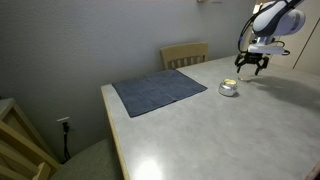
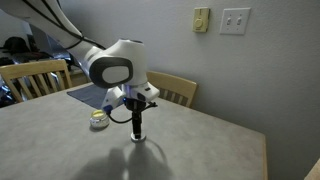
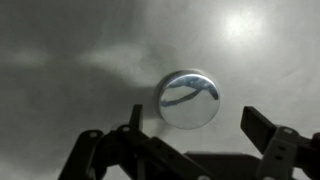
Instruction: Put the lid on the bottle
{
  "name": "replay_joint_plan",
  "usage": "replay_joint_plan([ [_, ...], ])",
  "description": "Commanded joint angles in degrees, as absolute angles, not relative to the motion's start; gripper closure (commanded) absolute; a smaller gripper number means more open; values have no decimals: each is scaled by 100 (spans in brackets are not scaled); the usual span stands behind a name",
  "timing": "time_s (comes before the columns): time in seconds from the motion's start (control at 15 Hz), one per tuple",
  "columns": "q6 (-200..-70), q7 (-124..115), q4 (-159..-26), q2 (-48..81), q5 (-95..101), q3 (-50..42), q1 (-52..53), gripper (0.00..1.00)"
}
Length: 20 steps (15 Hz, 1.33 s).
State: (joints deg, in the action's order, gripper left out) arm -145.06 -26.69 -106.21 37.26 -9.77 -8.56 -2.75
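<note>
**Step in hand:** approach, before any grasp. The tool (image 1: 251,70) hangs over the pale grey desk (image 1: 200,130) with its jaws spread wide and nothing between them, as the wrist view confirms.

**Task items:** The small squat clear, silvery-glinting bottle (image 1: 228,91) stands on the bare desk near the tool and clear of the grey-blue cloth mat (image 1: 165,90). The small flat round shiny silvery metal lid (image 2: 97,116) shows below the tool. It lies apart from the bottle. The wrist view shows one round glinting face just ahead of the jaws, judged to be the lid from above.

**Next move, as judged:** centre the tool over the lid, lower it, and close on the thin rim. A low, level grip is needed, and the light bottle may be nudged.

**Room:** a plain grey wall, a wooden slat-back chair (image 1: 185,54) pushed up to the desk, and pale wall switch plates (image 2: 236,18).
</note>
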Motion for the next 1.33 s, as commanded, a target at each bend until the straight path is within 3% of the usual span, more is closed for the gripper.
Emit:
replay_joint_plan([
  [0.0, -13918, -2377, -9851, 4239, -1062, -689, -409, 0],
  [1.27, -14199, -2744, -10262, 4098, -1102, -820, -240, 0],
])
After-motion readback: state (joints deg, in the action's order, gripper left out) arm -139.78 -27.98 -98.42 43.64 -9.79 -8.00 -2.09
